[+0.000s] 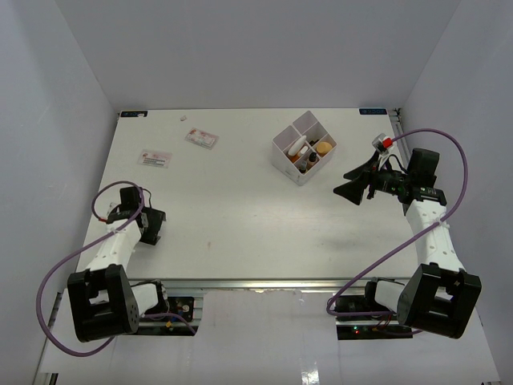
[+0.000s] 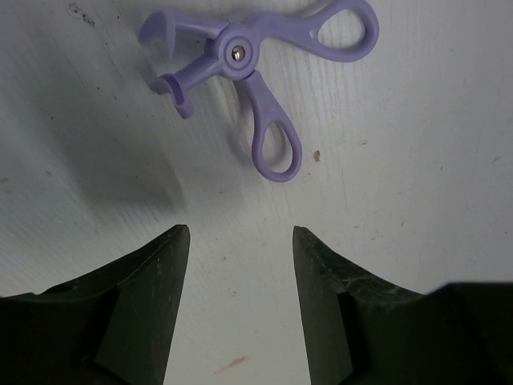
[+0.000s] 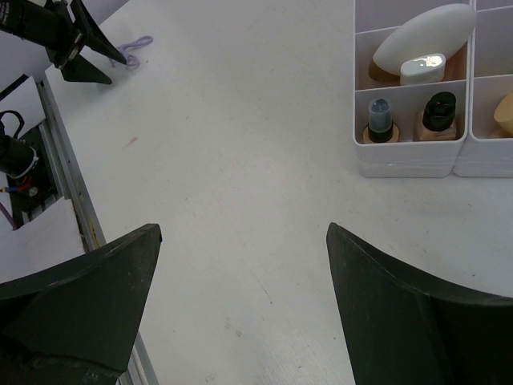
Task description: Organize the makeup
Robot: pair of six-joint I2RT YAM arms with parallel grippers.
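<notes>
The makeup sits inside the white six-compartment box (image 1: 285, 164) (image 3: 409, 164) at the back right. A white egg-shaped sponge (image 3: 425, 36) lies over a white-capped tube (image 3: 422, 68). A beige dark-capped bottle (image 3: 438, 116) and a second small bottle (image 3: 379, 119) stand in the near compartment. A tan sponge (image 1: 324, 148) (image 3: 505, 112) fills another. My right gripper (image 1: 343, 182) (image 3: 243, 228) hangs open and empty, short of the box. My left gripper (image 1: 154, 228) (image 2: 240, 229) is open over bare table at the near left. A purple eyelash curler (image 2: 256, 72) (image 3: 136, 50) lies just ahead of it.
Two small flat packets (image 1: 154, 159) (image 1: 202, 139) lie on the table (image 1: 240, 224) at the back left, with a tiny white scrap (image 1: 186, 119) behind them. White walls close in the left, back and right sides. Purple cables loop from both arms.
</notes>
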